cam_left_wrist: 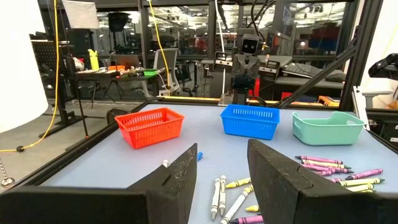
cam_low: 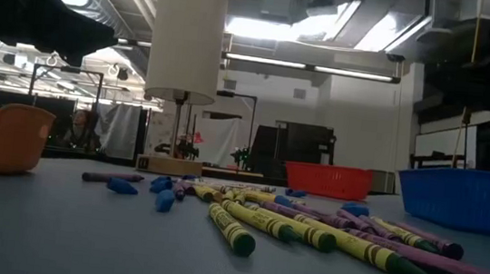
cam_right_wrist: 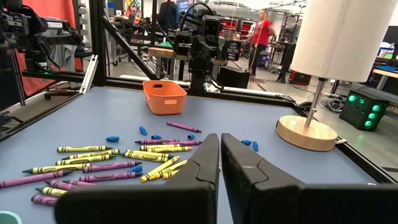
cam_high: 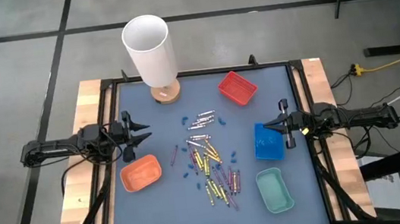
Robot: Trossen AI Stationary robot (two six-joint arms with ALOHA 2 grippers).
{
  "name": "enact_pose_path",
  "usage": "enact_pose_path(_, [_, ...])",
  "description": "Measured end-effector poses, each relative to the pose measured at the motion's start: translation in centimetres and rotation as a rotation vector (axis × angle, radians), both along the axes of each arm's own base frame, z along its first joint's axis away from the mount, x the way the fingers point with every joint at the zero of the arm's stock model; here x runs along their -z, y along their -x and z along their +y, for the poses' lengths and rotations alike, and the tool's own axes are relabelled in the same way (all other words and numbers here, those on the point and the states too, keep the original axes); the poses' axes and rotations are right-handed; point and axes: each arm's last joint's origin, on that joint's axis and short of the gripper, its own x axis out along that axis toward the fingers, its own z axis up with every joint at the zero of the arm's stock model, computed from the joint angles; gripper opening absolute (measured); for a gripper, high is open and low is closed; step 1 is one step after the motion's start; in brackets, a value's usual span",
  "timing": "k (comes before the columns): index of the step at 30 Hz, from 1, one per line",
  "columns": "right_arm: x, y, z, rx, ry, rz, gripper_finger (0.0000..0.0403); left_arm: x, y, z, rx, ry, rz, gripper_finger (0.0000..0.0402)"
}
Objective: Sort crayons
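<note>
Crayons [cam_high: 210,163] loose mid-table; left fingers [cam_high: 141,130] apart, right fingers [cam_high: 286,124] closed, empty

A blue-grey table [cam_high: 158,209] with a dark frame and wooden side rails carries everything; loose crayons [cam_high: 210,164] lie scattered across its middle, yellow, purple and silver-grey, with tiny blue bits [cam_high: 184,120] among them; an orange tray [cam_high: 141,173] sits on the left side, a red basket [cam_high: 237,87] at the far edge, a blue basket [cam_high: 269,142] on the right and a green tray [cam_high: 275,190] nearer the front; a white lamp [cam_high: 151,53] on a round wooden base stands at the far edge
</note>
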Motion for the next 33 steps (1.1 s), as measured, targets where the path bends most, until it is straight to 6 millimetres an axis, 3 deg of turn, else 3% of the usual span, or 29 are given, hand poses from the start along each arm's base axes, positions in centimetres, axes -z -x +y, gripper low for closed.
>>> enact_pose_path(20, [-0.4, 0.0, 0.0, 0.010, 0.005, -0.041, 0.0019, -0.2, 0.0, 0.0, 0.008, 0.000, -0.025, 0.0128])
enact_pose_path(33, [-0.4, 0.0, 0.0, 0.008, -0.074, -0.045, 0.0019, -3.2, -0.1, 0.2, -0.048, 0.051, -0.327, 0.0127])
